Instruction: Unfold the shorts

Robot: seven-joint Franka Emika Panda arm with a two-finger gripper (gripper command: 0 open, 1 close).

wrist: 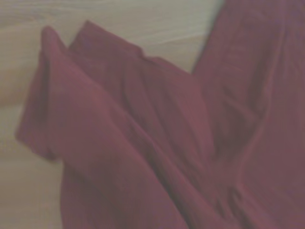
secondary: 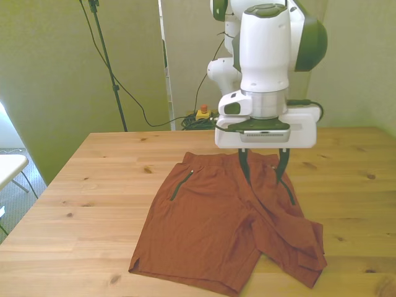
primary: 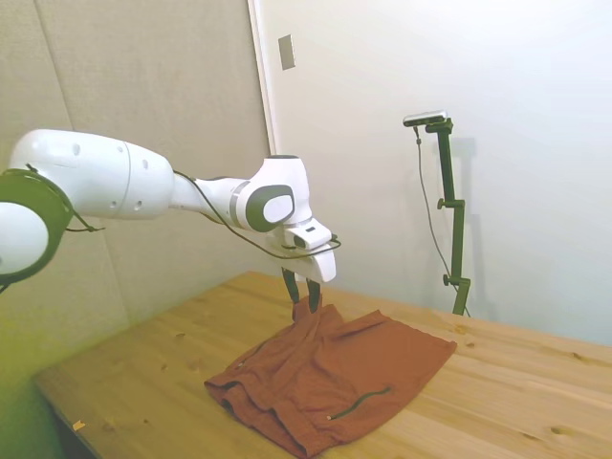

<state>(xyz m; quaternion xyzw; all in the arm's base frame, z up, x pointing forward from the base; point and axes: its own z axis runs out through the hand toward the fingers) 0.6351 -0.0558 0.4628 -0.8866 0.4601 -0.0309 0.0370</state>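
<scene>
The rust-brown shorts (secondary: 204,229) lie wrinkled on the wooden table (secondary: 93,185). One leg lies flat on the front view's left, showing a dark zip pocket (secondary: 181,185). The other leg (secondary: 291,241) is bunched and folded over itself on the front view's right. My gripper (secondary: 265,179) points straight down over the bunched leg, open, with its fingers (secondary: 245,166) spread to either side of a raised ridge of cloth. In the side view the gripper (primary: 304,304) has its tips at a peak of the shorts (primary: 335,373). The wrist view shows only folded shorts fabric (wrist: 143,143) on wood.
Bare table (primary: 535,382) surrounds the shorts on all sides. A yellow box with a red button (secondary: 202,112) and cables lie on the floor behind the table. The edge of a white table (secondary: 9,164) shows at the front view's far left.
</scene>
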